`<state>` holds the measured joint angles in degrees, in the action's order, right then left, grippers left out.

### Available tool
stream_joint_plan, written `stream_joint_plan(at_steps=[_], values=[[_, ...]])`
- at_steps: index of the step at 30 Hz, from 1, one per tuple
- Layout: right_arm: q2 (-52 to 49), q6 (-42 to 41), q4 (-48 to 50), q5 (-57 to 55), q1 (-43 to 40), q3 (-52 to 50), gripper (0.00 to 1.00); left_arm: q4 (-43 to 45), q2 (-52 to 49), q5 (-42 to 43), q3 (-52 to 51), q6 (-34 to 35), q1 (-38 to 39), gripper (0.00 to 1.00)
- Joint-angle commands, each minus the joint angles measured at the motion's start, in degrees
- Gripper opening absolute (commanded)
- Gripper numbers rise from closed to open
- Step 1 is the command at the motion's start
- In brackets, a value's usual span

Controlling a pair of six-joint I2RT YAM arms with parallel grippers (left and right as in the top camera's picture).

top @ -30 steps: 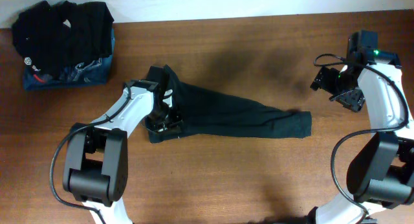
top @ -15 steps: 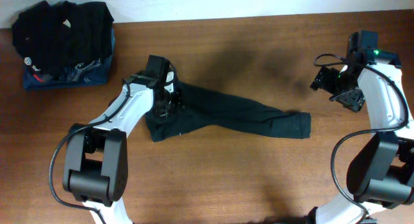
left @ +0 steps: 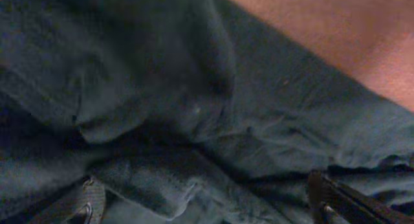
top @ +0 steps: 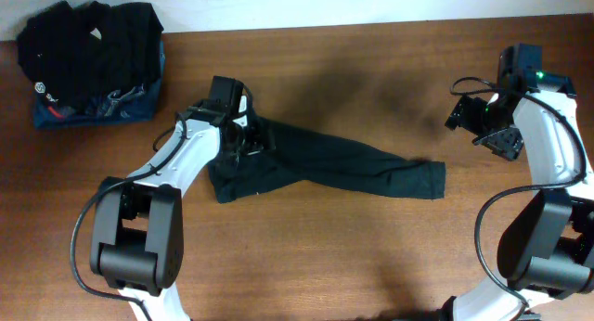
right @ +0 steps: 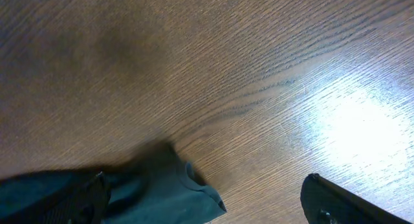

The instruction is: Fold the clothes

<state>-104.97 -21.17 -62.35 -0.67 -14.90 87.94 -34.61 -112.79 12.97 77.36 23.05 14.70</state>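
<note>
Brown wood-grain table [top: 353, 256] against a pale wall [top: 371, 4]: the clothes [top: 343, 168], one dark garment, lie stretched across the middle, the left gripper [top: 243, 143] spread wide over their bunched end, clamping nothing; the right gripper [top: 461, 117], well apart, is wide open and empty.

Even overhead light, dim left wrist view
Glare on the counter [right: 352, 123]; left wrist view dark, perhaps unfocused.

Overhead looks straight down on the counter [top: 371, 256]; both wrist views, left nearest, see the clothes [top: 325, 168] past their fingers [left: 330, 198].
</note>
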Motion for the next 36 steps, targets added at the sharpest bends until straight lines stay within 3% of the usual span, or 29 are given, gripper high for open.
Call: stream_joint_plan(at_steps=[1, 9, 15, 19, 25, 36], values=[[-0.3, -0.1, -0.1, -1.1, -0.1, -0.5, 0.99, 1.9, 0.0, -0.8, 1.4, -2.1, -0.1, 0.99], [-0.3, -0.1, 0.7, -1.1, -0.1, -1.9, 0.99, -0.2, 0.0, -1.2, 7.7, -6.0, -0.3, 0.99], [-0.4, -0.1, 2.0, -1.1, -0.1, -3.8, 0.99, -1.1, 0.0, -8.3, 10.1, -6.0, -2.2, 0.99], [-0.4, -0.1, 2.4, -1.1, -0.1, -3.8, 0.99, -0.9, -0.2, -8.3, 10.1, -6.7, -5.2, 0.99], [-0.4, -0.1, 2.6, -0.8, -0.1, -3.8, 0.99, 1.0, -1.6, -8.3, 10.1, -13.5, -8.4, 0.99], [-0.4, -0.1, 2.6, 0.2, -0.1, -3.8, 0.99, 1.9, -6.8, -5.3, 10.1, -13.8, -8.7, 0.99]])
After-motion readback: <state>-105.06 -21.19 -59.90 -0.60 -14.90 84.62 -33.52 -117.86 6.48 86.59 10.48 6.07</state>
